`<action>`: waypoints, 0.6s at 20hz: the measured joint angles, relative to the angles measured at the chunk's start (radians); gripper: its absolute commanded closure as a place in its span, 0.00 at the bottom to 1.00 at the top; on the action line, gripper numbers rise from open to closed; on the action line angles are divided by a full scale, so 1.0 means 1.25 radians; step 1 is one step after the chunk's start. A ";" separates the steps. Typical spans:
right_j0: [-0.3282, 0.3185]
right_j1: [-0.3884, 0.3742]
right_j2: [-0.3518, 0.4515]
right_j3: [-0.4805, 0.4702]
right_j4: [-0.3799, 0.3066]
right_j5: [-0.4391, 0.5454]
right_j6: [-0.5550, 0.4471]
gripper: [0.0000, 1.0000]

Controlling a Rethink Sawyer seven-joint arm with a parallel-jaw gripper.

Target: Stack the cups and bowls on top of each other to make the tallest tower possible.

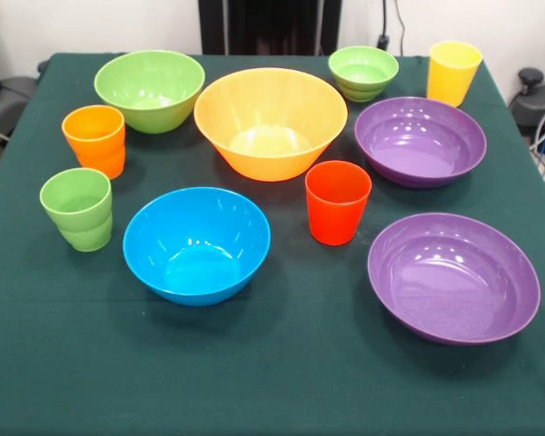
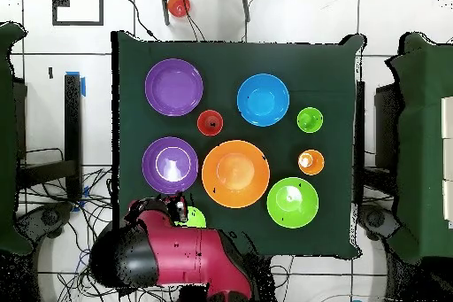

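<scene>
- Front view shows no stacking begun: every piece stands alone on the green-covered bench point(image 1: 282, 381), so no tower exists yet.
- Bowls, six counted: large orange bowl point(image 1: 271, 121) centre-rear, blue bowl point(image 1: 196, 243) in front of it, green bowl point(image 1: 149, 89) rear left, small green bowl point(image 1: 363, 72) rear right, two purple bowls point(image 1: 421, 140) point(image 1: 453, 275) along the right.
- Cups, four counted: orange cup point(image 1: 94, 140), green cup point(image 1: 77, 208), red cup point(image 1: 337, 201), yellow cup point(image 1: 453, 71).
- Overhead view places the arm point(image 2: 177, 250) drawn back over its base at the bench edge; I cannot tell whether the gripper is spread or pressed together.
- Judged step: the start. The next move likely calls for reaching out to a medium bowl and setting it into the orange one.
</scene>
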 measured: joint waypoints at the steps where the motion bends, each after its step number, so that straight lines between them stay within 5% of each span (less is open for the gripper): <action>1: 0.000 0.000 0.000 0.000 0.000 0.000 0.000 0.00; 12: 0.000 0.005 0.000 0.000 0.000 0.000 0.000 0.00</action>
